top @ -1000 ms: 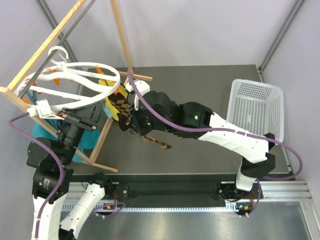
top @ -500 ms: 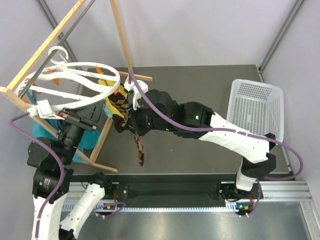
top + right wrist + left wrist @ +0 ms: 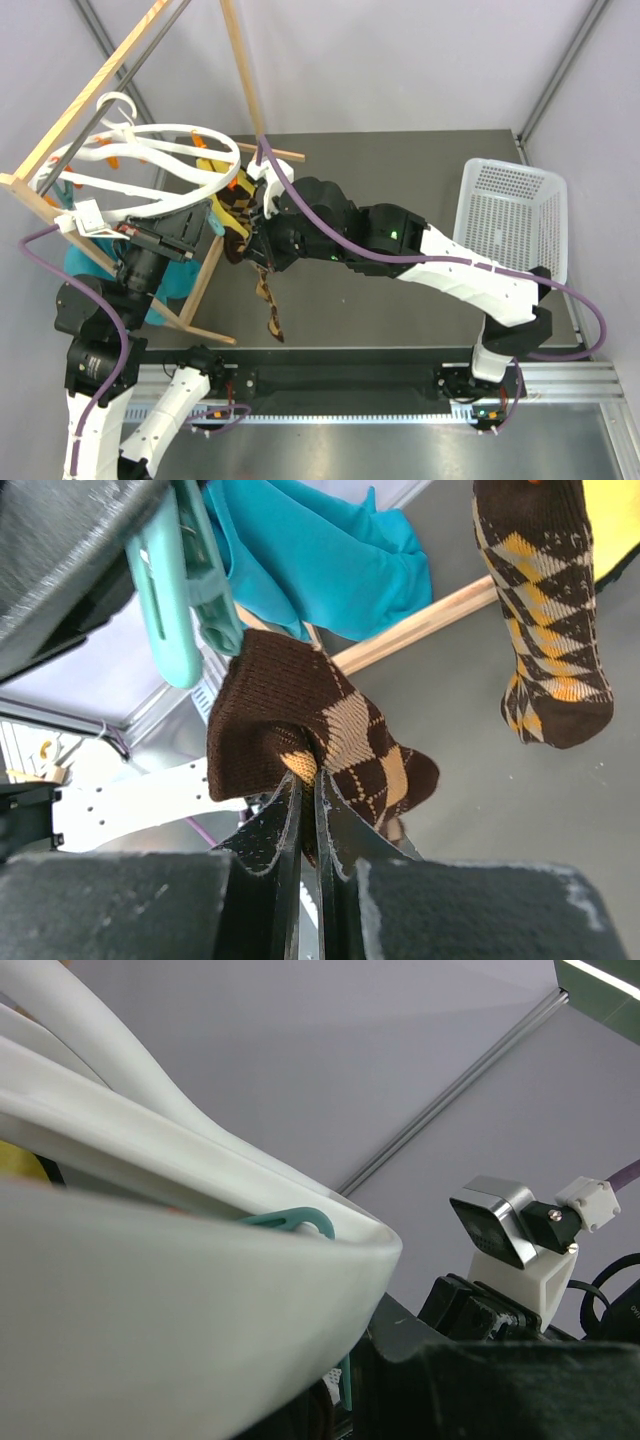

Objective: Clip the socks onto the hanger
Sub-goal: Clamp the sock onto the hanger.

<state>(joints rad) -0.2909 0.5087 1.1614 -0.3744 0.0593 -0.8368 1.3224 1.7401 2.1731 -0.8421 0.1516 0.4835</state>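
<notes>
The right gripper (image 3: 308, 783) is pinched fully closed on one argyle sock (image 3: 335, 730), which bunches over its fingertips. The second sock (image 3: 545, 620) hangs above and right of it. The left gripper (image 3: 197, 228) is clamped on the hanger (image 3: 200, 1260) rim.

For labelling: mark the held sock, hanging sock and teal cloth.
held sock (image 3: 340, 730), right wrist view, bunched part
hanging sock (image 3: 545, 630), right wrist view, patterned middle
teal cloth (image 3: 320, 560), right wrist view, middle
</notes>
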